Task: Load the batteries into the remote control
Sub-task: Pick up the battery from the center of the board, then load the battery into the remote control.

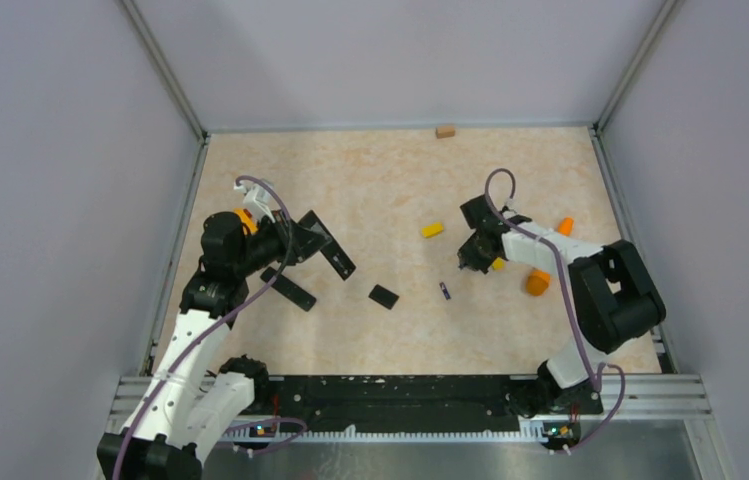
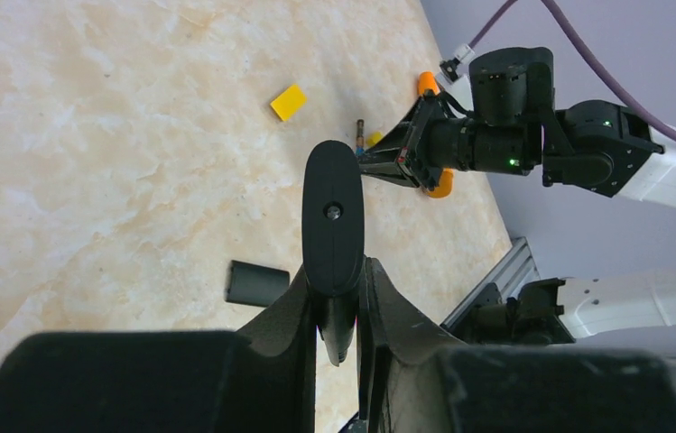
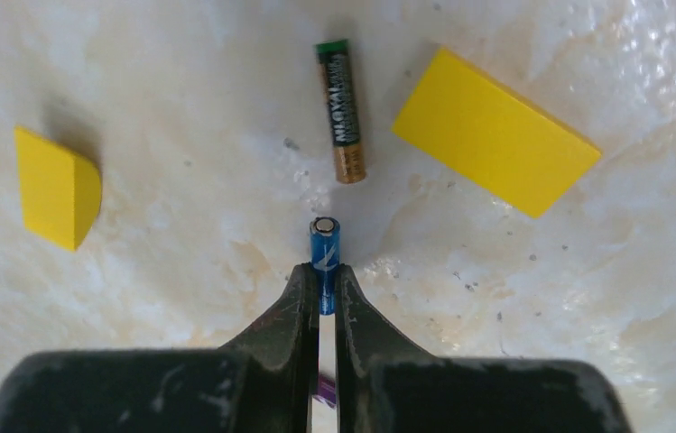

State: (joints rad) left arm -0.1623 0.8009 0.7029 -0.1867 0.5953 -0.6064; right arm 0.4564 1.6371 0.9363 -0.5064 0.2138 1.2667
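A blue battery [image 3: 325, 240] is clamped between the tips of the right end effector [image 3: 321, 275] — the pickup step, apparently — with a second battery [image 3: 341, 110] on the counter [image 3: 180, 298] just ahead. Well apart, the left end effector [image 2: 346, 311] grips the remote [image 2: 333, 216]; next comes a careful carry and alignment.

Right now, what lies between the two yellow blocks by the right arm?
A black battery lies flat between the wedge and the slab, in the right wrist view. The right fingers hold a blue battery near it.
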